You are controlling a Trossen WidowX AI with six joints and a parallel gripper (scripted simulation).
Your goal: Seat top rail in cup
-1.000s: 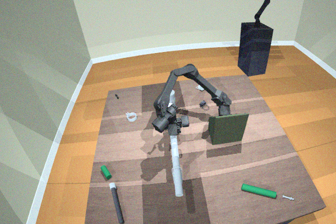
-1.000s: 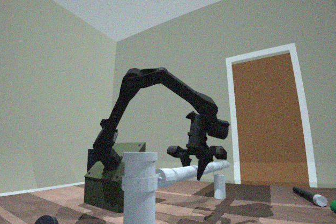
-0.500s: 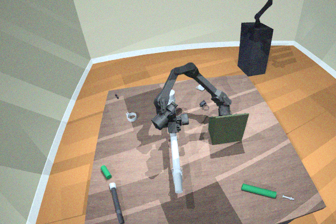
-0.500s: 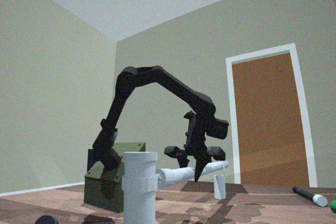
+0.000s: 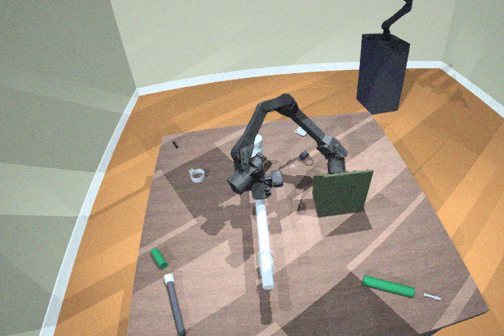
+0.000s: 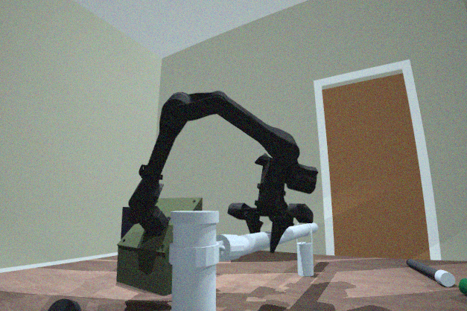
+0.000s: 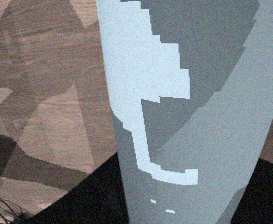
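Walls in pale green and one brown door (image 6: 375, 167) are shown behind the desk (image 5: 325, 257) (image 6: 375, 283) (image 7: 47, 65). Two arms are seen, one with a set of fingers (image 5: 268, 189) (image 6: 276, 238), closed around the white rail (image 5: 263, 225) (image 6: 299, 231) (image 7: 197, 100). Rail is held above the desk, run through the one loop cap (image 6: 311, 235) on the short post (image 6: 305, 260); its other end is pointed at the rail-end cup (image 6: 232, 246) beside the big post (image 6: 194, 290). One brace band (image 6: 194, 254) is fitted round that post, a little below its cap (image 6: 194, 216).

Counted on the desk: two green rods (image 5: 159, 258) (image 5: 388, 286), one short, one long; one dark rod (image 5: 175, 305) (image 6: 424, 271) with white tip; one white ring (image 5: 191, 177); one white bolt (image 5: 432, 297); one dark clip (image 5: 304, 155) with wire loop; one small white piece (image 5: 301, 131); one small black piece (image 5: 175, 145); one green box (image 5: 342, 193) (image 6: 144, 260).

Seating depth in the cup can't be read. Big post is mostly covered by the arm from the top, and its base is cut off in the exterior view. One black round thing (image 6: 64, 306) is cropped at the bottom edge.

Door and band are given only by the exterior view; ring, bolt and long green rod only by the top one.
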